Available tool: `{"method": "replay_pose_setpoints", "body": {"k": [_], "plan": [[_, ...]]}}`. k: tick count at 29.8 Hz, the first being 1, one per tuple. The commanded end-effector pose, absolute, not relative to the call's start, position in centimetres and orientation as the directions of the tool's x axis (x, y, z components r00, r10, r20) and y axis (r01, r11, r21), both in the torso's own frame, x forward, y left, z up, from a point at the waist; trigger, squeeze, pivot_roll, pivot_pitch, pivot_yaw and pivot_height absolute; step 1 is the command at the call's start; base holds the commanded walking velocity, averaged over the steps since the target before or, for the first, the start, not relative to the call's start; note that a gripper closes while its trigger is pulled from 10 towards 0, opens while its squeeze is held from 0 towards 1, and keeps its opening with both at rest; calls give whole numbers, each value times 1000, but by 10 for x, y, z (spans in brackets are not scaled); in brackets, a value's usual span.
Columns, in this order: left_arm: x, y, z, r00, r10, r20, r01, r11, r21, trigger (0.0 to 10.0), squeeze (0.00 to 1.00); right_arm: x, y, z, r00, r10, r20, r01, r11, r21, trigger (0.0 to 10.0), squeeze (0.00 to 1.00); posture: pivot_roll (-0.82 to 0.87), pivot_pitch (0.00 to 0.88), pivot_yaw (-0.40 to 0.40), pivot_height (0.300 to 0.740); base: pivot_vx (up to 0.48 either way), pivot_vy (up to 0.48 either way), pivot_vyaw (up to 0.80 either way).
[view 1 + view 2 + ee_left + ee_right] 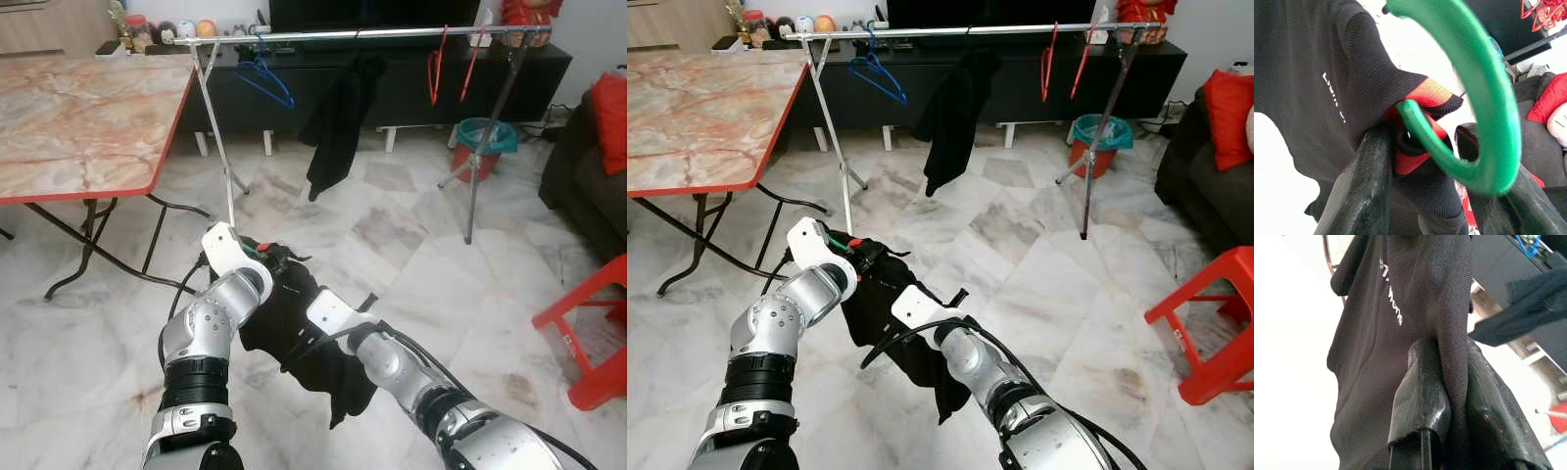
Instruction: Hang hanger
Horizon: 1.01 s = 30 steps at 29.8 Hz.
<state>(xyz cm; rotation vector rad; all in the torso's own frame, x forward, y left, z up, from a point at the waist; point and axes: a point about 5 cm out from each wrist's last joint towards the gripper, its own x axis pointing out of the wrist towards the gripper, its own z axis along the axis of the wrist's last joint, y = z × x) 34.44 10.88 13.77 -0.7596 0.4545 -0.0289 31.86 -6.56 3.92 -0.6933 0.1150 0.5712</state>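
Black mesh shirt with a red-trimmed collar is hanging between both arms, low and in front of the robot, well short of the metal drying rail across the room, so I'd judge this is the carry stage, garment kept bunched up so it isn't dragging on the marble floor. Left gripper is holding the top end: its two black fingers are closing around the collar fabric with the green hanger hook curving between and over them, neck of the hook sitting right in the gap at the collar, so the jaws are pinching collar and hanger together, probably to keep the hook free and upward for the rail. Right gripper is lower down, jaws pressed together on a fold of the shirt body, white lettering visible just beyond the fingertips; likely only supporting the weight and keeping the cloth from swinging. Rail is already carrying a blue hanger, a dark garment and red hangers, with open stretches between them looking usable. Table is standing off to the left, red stool at right
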Motion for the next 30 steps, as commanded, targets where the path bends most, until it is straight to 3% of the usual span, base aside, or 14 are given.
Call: {"method": "replay_pose_setpoints", "body": {"k": [1, 7, 8, 9, 21, 30], "plan": [[346, 95, 143, 900, -215, -379, -119, 716, -688, 10000, 0, 317, -58, 43, 820, 512, -257, -555, 599, -577, 0, 0, 58, 0, 40, 740, 0, 0, 0], [347, 97, 143, 905, -195, -379, -120, 737, -665, 10000, 0, 304, -57, 35, 785, 572, -240, -586, 558, -587, 0, 0, 54, 0, 41, 740, 0, 0, 0], [347, 97, 143, 905, -194, -379, -121, 737, -665, 8824, 0, 304, -56, 35, 781, 578, -236, -589, 555, -587, 0, 0, 54, 0, 41, 740, 0, 0, 0], [347, 97, 143, 905, -192, -379, -120, 741, -661, 0, 0, 302, -55, 35, 773, 594, -225, -595, 552, -584, 0, 0, 54, 0, 41, 740, 0, 0, 0], [347, 94, 144, 903, -207, -377, -96, 756, -647, 0, 0, 300, -74, 40, 763, 625, -164, -588, 568, -576, 0, 0, 56, 0, 42, 740, 0, 0, 0], [347, 94, 144, 903, -202, -379, -89, 776, -624, 0, 0, 310, -58, 62, 732, 676, -89, -586, 558, -588, 0, 0, 55, 0, 41, 740, 0, 0, 0]]}}
